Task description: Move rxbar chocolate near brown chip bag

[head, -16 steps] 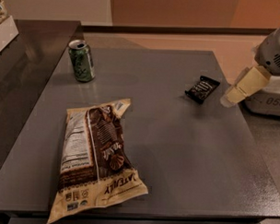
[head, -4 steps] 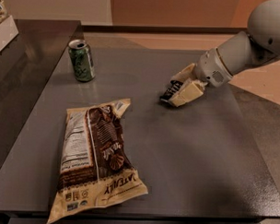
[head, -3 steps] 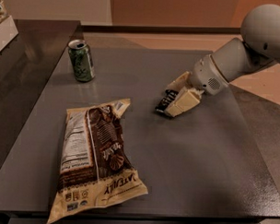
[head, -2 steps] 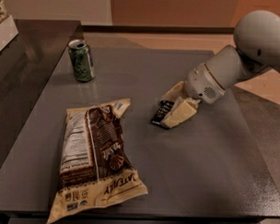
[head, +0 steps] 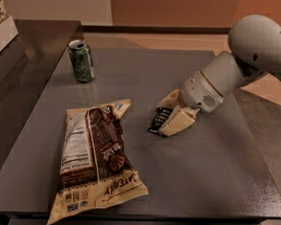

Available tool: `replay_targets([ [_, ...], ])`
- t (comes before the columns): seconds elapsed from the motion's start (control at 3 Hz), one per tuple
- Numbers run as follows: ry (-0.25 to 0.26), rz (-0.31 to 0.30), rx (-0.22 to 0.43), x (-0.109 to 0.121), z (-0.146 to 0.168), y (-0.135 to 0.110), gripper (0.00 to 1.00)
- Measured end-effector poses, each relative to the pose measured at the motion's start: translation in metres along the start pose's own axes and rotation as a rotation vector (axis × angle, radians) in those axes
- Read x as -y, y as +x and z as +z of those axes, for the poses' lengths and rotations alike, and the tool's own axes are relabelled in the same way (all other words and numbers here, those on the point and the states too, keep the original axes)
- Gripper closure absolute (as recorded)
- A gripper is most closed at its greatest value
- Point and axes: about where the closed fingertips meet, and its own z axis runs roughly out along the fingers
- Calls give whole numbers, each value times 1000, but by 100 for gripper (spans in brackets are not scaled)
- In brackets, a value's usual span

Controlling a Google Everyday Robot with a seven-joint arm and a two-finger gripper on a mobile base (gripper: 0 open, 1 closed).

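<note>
The small flat black snack-bar wrapper with white lettering, the rxbar chocolate, sits between the two cream-coloured fingers of the robot's gripper. The fingers are opening on either side of it, so the bar is no longer held. The white arm reaches in from the right edge of the view and slopes down toward the middle of the flat grey table.

Over the last second or so the gripper has carried the bar leftward and toward the near side of the table, each earlier view showing it a little farther from the right edge. It is now well away from the spot on the right where the bar lay five seconds ago. The large cream and dark-brown crinkly chip bag, lying lengthwise with its white nutrition label facing up, has not moved. Nor has the green soda can standing upright at the far left.

The bar is now low over the table, just to the right of the bag's upper corner, near it but not touching. Whether the wrapper's lower edge already rests on the surface cannot be told. Judging by the task, the carrying step looks almost complete: the bar is already close to the bag. What likely remains is to finish letting go without nudging the bag.
</note>
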Motion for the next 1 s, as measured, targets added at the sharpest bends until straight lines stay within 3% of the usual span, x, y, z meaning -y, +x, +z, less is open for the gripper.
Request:
replay_targets([
  [0.67,-1,-1,0,0,1,-1,13],
  [1.0,-1,-1,0,0,1,-1,0],
])
